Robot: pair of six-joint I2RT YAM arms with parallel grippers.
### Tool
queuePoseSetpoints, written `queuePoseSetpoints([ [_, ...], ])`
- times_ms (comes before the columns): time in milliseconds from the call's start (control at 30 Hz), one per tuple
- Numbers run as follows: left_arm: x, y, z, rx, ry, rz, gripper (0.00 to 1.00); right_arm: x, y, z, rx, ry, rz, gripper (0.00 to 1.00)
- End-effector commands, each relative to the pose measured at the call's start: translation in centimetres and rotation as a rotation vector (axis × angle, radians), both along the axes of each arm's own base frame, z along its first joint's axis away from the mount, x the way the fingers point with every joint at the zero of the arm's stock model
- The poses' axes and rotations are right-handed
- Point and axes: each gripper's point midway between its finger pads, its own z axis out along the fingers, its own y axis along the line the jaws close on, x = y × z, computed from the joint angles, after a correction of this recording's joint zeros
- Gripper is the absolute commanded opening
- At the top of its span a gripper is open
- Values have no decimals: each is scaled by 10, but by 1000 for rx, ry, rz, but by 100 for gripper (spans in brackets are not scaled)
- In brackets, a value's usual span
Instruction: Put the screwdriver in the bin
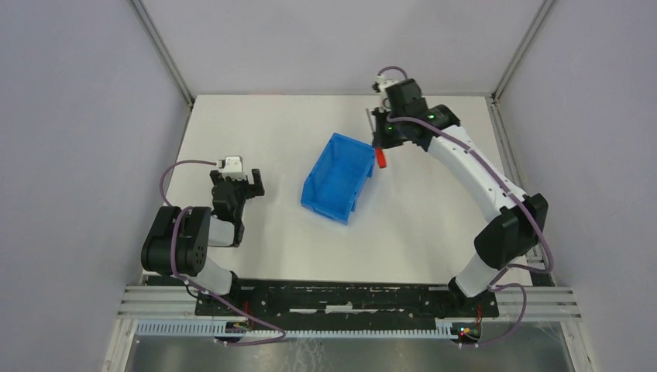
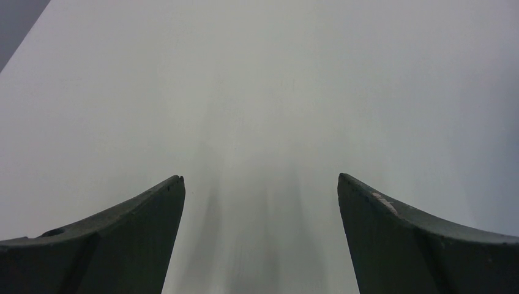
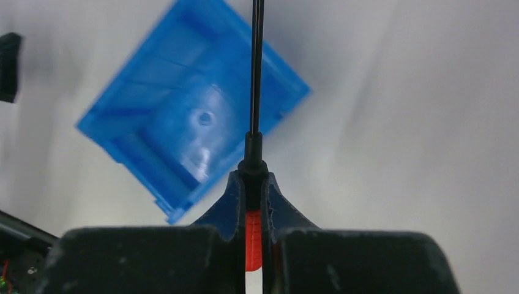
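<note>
White table (image 1: 271, 139), blue bin (image 1: 333, 182) near its middle; right jaws clamp the screwdriver (image 3: 257, 73) by its red handle, poised beside the bin's rim, toward the table's far right corner, likely for dropping in; left jaws gape, idle.

1. One bright blue bin (image 1: 338, 177), as far as I can see the only one here.
2. One screwdriver (image 3: 256, 73), with a red handle and a thin dark shaft.
3. Two robot arms: the left arm (image 1: 186, 242) and the right arm (image 1: 474, 168).
4. Two grippers, one per arm: the left gripper (image 2: 260, 177) and the right gripper (image 3: 253, 179).
5. Four fingers (image 2: 138, 236) in all, two to each gripper.
6. One white table (image 1: 271, 132).
</note>
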Motion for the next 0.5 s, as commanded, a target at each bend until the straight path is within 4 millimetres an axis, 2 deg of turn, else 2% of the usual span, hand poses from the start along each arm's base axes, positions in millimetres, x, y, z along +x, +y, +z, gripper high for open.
queuePoseSetpoints([
  [0, 4, -1, 15, -32, -54, -3, 100, 13, 101, 42, 194, -145, 103, 0],
  [67, 4, -1, 15, -32, -54, -2, 100, 12, 120, 33, 229, -153, 106, 0],
  [200, 4, -1, 15, -32, -54, -3, 100, 13, 140, -5, 272, -149, 59, 0],
  [300, 4, -1, 16, -32, -55, -3, 100, 14, 145, -37, 229, -123, 32, 0],
  [467, 4, -1, 15, -32, -54, -2, 100, 5, 153, -87, 198, -35, 37, 0],
])
